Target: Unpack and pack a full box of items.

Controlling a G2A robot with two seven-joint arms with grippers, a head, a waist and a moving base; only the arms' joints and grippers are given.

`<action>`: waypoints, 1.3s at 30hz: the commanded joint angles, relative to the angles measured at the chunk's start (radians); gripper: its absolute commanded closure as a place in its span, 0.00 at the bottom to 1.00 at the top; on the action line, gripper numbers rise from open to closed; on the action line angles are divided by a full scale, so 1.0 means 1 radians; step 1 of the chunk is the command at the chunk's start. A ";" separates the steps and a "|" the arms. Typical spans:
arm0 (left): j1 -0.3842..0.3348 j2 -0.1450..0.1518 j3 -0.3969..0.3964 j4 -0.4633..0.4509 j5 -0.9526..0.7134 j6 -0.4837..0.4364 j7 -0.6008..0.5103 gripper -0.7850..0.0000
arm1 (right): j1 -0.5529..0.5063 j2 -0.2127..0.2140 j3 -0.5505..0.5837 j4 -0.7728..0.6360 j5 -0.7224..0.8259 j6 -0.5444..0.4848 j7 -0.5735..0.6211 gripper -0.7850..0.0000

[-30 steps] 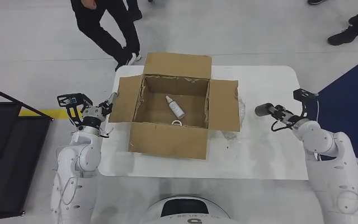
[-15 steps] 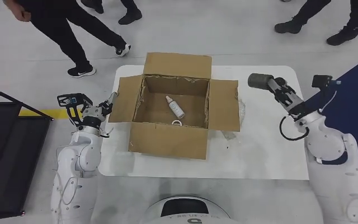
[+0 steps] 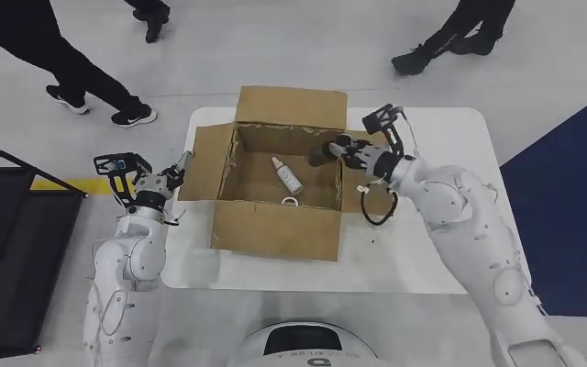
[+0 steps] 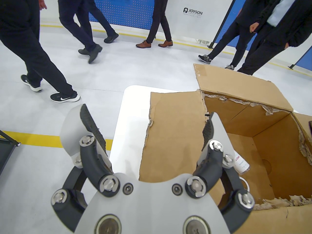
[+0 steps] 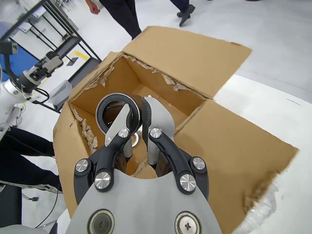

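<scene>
Looks like the packing half. The right gripper [image 5: 136, 113] is clamped on a dark cylinder [image 5: 118, 115], held just over the open box [image 3: 275, 234]. The left gripper [image 4: 147, 115] is spread apart beside the box. Next up, I'd guess: lower it in clear of the bottle [image 3: 286, 174] and let go.

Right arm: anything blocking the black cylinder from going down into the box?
Nothing visible. Flaps are folded out; the black cylinder hangs over the cardboard box's open top, clear of the bottle on its floor.
</scene>
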 commanded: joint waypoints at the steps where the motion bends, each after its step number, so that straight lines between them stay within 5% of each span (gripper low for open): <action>1: 0.000 0.000 0.000 0.000 0.000 0.000 0.000 0.00 | 0.045 -0.011 -0.068 0.037 -0.074 0.035 0.003 1.00; 12: 0.000 0.000 0.000 0.000 0.000 0.000 0.000 0.00 | 0.189 -0.077 -0.315 0.193 -0.311 0.204 -0.004 1.00; 30: 0.000 0.000 0.000 0.000 0.000 0.000 0.000 0.00 | 0.296 -0.155 -0.455 0.343 -0.440 0.302 0.073 1.00; 34: 0.000 0.000 0.000 0.000 0.000 0.000 0.000 0.00 | 0.302 -0.166 -0.462 0.342 -0.455 0.310 0.064 0.67; 39: 0.000 0.000 0.000 0.000 0.000 0.000 0.000 0.00 | 0.293 -0.167 -0.443 0.314 -0.482 0.316 0.063 0.53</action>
